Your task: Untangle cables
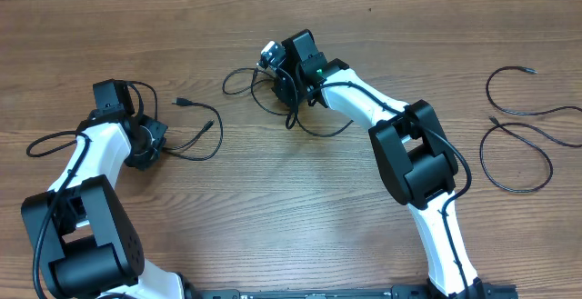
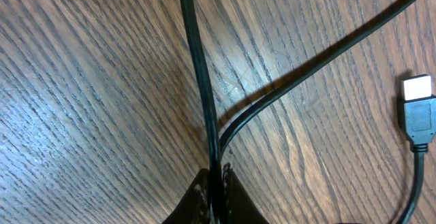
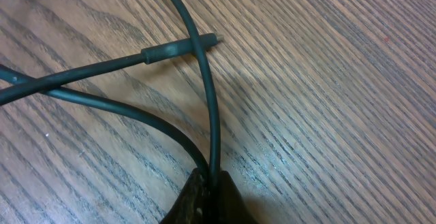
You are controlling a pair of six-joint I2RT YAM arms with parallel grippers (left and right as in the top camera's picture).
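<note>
My left gripper (image 2: 215, 186) is clenched on a thin black flexible cable (image 2: 204, 94). Two strands leave its fingertips across the brown wood-grain desk (image 2: 88, 101): one runs straight ahead and the other curves off to the right. On that right side, well apart from the fingertips, a black USB plug with a silver tip (image 2: 417, 108) lies flat on the desk.

My right gripper (image 3: 208, 183) is clamped tight on a second thin black cable (image 3: 210, 101), and two of its strands meet at the fingertips. Just ahead, a slim black barrel plug end (image 3: 184, 45) crosses one of those strands; I cannot tell which lies on top. From overhead, this cable forms a small tangle of loops (image 1: 264, 99) around the right gripper (image 1: 293, 74). Well apart on its outer side, two loose black cable loops (image 1: 518, 158) lie separate on the desk.
</note>
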